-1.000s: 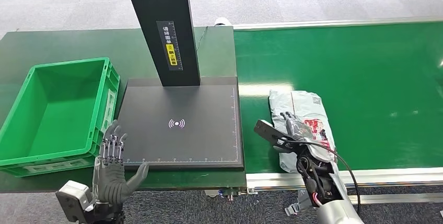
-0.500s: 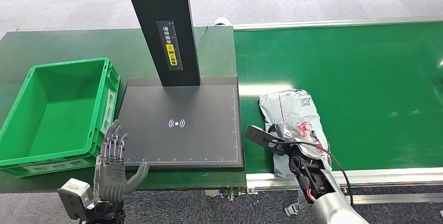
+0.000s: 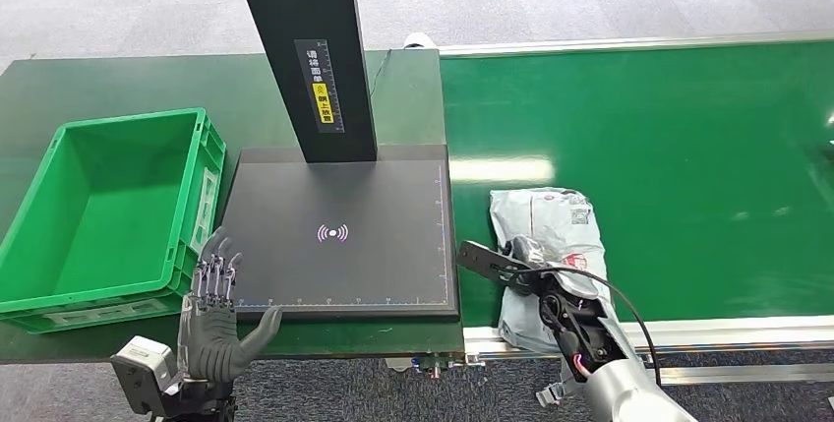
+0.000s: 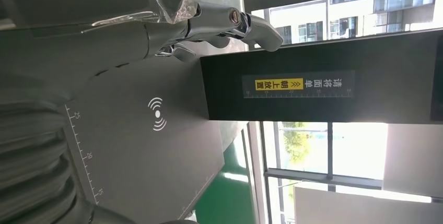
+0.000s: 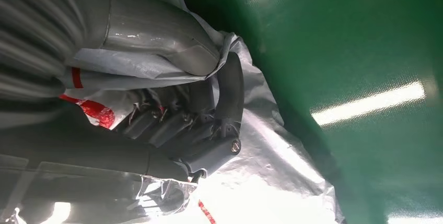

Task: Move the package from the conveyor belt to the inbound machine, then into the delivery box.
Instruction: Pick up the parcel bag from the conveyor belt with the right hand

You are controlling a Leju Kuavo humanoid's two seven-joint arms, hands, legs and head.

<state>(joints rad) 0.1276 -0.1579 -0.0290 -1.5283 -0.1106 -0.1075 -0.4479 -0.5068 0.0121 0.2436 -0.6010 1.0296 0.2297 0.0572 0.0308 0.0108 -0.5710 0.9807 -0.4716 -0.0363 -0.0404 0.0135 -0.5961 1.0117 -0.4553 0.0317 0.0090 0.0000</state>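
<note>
The package, a crumpled grey plastic mailer with red print, lies on the green conveyor belt close to its near rail. My right hand grips its near end. In the right wrist view the dark fingers curl into the grey film of the package, and the thumb presses from the other side. The inbound machine's black platform lies just left of the package. My left hand hovers open at the platform's front left corner, fingers spread. The green delivery box stands left of the platform.
The machine's black column rises from the back of the platform, with a yellow label. In the left wrist view my left hand is above the platform, facing the column. A metal rail edges the belt.
My right hand's fingers have curled from spread flat into a grip on the package. Hand and package have shifted left and nearer the rail, with the package crumpling. The left hand has barely moved.
</note>
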